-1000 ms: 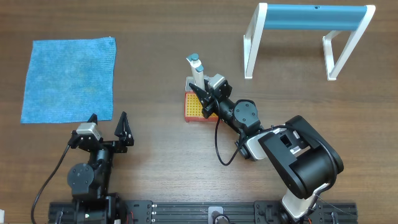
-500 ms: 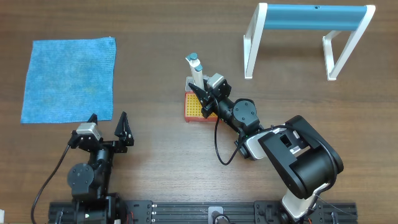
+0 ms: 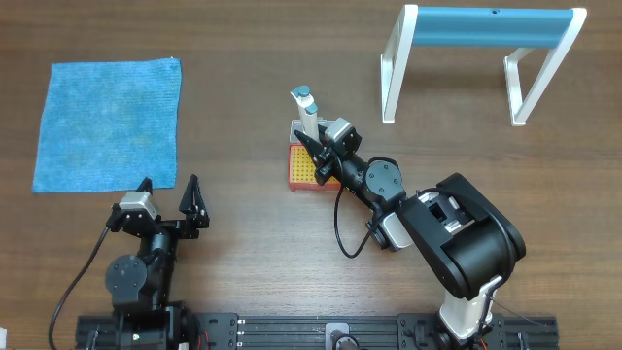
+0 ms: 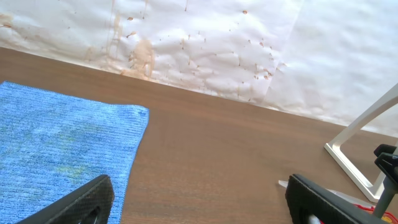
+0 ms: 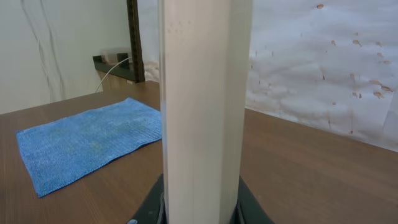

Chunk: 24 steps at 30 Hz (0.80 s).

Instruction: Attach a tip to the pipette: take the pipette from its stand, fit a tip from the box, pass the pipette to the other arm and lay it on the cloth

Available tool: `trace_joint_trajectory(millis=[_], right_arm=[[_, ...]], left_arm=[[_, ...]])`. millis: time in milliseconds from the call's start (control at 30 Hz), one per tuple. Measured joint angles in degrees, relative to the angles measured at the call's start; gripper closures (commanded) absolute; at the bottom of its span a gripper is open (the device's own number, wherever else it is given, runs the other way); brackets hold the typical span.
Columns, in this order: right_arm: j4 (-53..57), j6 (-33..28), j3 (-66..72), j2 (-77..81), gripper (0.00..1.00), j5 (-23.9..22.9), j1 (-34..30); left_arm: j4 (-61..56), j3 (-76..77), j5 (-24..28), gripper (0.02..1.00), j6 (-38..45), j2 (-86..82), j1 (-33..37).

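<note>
Since one second ago, the bulky upper part of your right arm [image 3: 459, 243] is shifting a little to the left in the top view, while the pipette [image 3: 307, 110] is staying almost at the same place. The pipette is standing nearly upright near the middle of the table [image 3: 253, 258], with its blue-capped head on top, and its lower end is hanging at the far edge of the orange tip box [image 3: 300, 168]; whether a tip is already sitting on it, you cannot tell. Your right gripper [image 3: 317, 156] is holding the pipette by its white body, the fingers pressing on both sides of it. Your left gripper [image 3: 168, 191] is waiting close to its own base, its fingers spreading wide with nothing between them, just beside the near right corner of the blue cloth [image 3: 109, 124]. The cloth is lying flat at the far left of the table. At the far right, the white stand [image 3: 486, 24] with its blue bar is standing well apart from the pipette.
</note>
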<state>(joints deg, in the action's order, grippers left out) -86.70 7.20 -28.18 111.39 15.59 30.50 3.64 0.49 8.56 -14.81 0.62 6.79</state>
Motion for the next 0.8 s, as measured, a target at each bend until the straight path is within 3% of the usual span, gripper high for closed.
trace_joint_trajectory(millis=[800], right_arm=[[4.24,-0.02,-0.70,-3.02,0.919,0.04,0.00]], left_arm=[[0.00,0.00,0.00,0.126,0.00,0.00,0.00]])
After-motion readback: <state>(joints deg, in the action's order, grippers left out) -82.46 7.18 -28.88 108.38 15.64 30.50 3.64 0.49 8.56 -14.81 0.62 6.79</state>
